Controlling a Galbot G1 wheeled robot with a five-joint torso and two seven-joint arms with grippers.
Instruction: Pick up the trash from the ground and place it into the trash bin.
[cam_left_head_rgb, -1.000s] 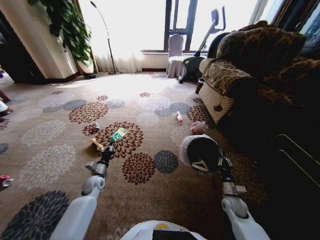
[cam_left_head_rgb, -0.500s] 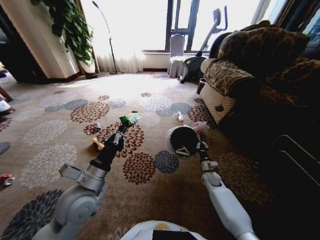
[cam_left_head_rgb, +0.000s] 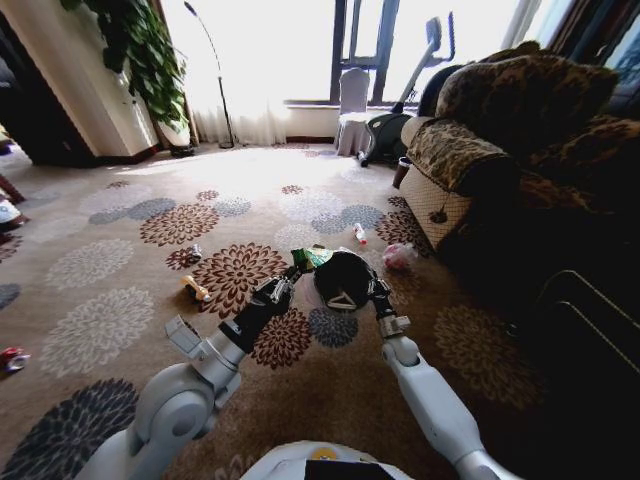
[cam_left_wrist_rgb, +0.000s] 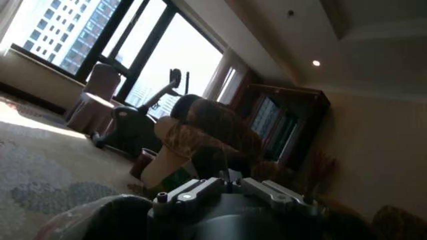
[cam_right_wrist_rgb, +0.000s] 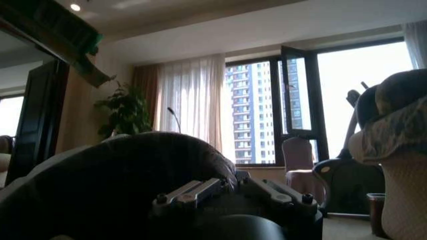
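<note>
While the robot looks down at a patterned carpet (cam_left_head_rgb: 100, 330), both of its arms are raised in front of it and meet near the middle of the head view. The left gripper (cam_left_head_rgb: 296, 268) is closed narrowly on a green wrapper (cam_left_head_rgb: 312, 258), which it holds at the rim of the trash bin (cam_left_head_rgb: 342, 282). The right gripper (cam_left_head_rgb: 372, 290) is clamped on the bin's rim, holding the small round black bin off the carpet and tilted so that its mouth faces the left gripper.

In the right wrist view the green wrapper (cam_right_wrist_rgb: 80, 42) hangs just above the dark curved wall of the bin (cam_right_wrist_rgb: 120, 170).

More trash lies on the carpet. A small clear bottle with a red cap (cam_left_head_rgb: 358, 234) and a pink bag (cam_left_head_rgb: 399, 256) lie near the foot of the patterned sofa (cam_left_head_rgb: 470, 160), beyond the bin. A yellow bit (cam_left_head_rgb: 195, 289) and another small bottle (cam_left_head_rgb: 194, 252) lie on the floral pattern to the left of the left arm. A red piece (cam_left_head_rgb: 8, 359) lies at the carpet's far left edge.
</note>
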